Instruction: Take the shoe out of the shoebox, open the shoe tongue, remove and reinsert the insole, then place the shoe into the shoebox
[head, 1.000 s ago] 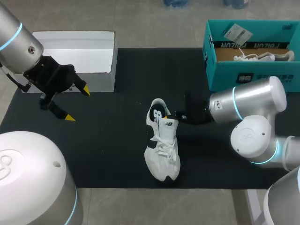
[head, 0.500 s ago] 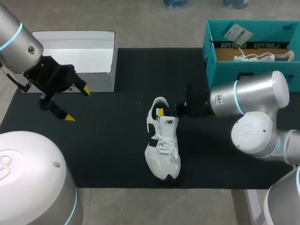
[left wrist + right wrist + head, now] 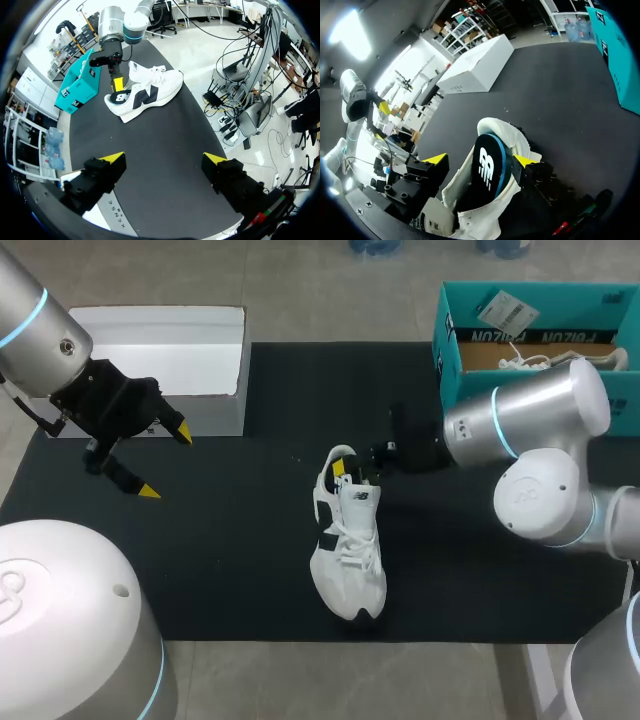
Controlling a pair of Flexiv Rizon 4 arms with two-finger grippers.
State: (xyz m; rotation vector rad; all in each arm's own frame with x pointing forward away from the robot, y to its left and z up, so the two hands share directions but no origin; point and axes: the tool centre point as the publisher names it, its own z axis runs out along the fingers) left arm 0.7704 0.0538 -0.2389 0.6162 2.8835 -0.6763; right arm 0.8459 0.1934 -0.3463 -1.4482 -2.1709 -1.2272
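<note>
White lace-up sneaker is lying mid-table, outside the teal cardboard shoebox. Right gripper is sitting at its heel by the dark insole, probably to pull it; it has no grip yet. Left gripper is hovering open.

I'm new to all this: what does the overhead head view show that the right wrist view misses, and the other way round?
Only the head view shows the white shoe whole, from heel to toe, and a second shoe lying in the teal shoebox. Only the right wrist view looks closely into the heel opening, where the dark insole sticks up. Both show the shoe on the black mat, the right gripper at its heel, the white box and the teal shoebox.
</note>
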